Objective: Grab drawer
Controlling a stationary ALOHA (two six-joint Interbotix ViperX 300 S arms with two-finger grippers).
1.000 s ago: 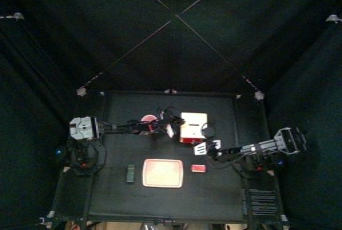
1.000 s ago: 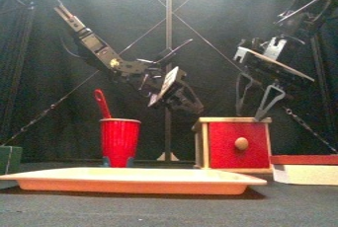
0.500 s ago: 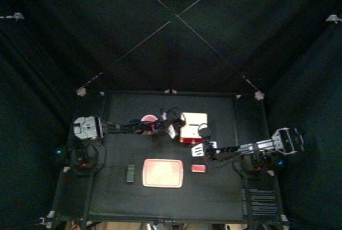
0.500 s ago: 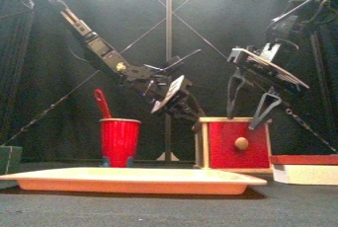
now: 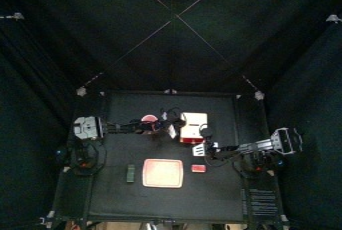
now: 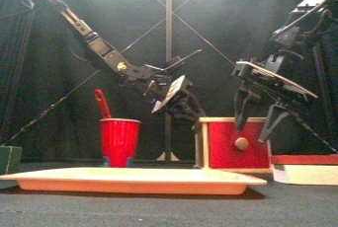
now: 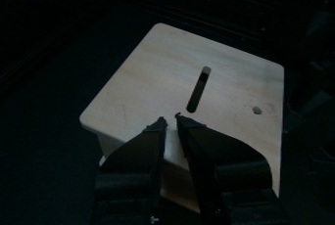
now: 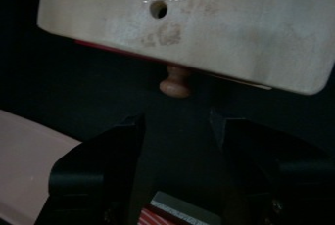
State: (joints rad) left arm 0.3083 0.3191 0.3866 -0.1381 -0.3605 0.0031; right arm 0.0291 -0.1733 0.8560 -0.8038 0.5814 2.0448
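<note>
My right gripper [image 6: 262, 122] hung spread wide at the right of the front view, fingers pointing down beside the drawer [image 6: 235, 143], gripping nothing. In my right wrist view the knob [image 8: 175, 81] sat ahead between the jaws, under the pale top panel. To do this well, I judged I should centre the knob between the fingers before pinching, without nudging the box. My left gripper [image 6: 169, 91] hovered left of the drawer's top, jaws partly closed on something. The drawer stood right of centre, its red front facing the camera. The red cup [image 6: 121, 141] at left held a red stick; the tray [image 6: 132, 181] in front looked bare.
</note>
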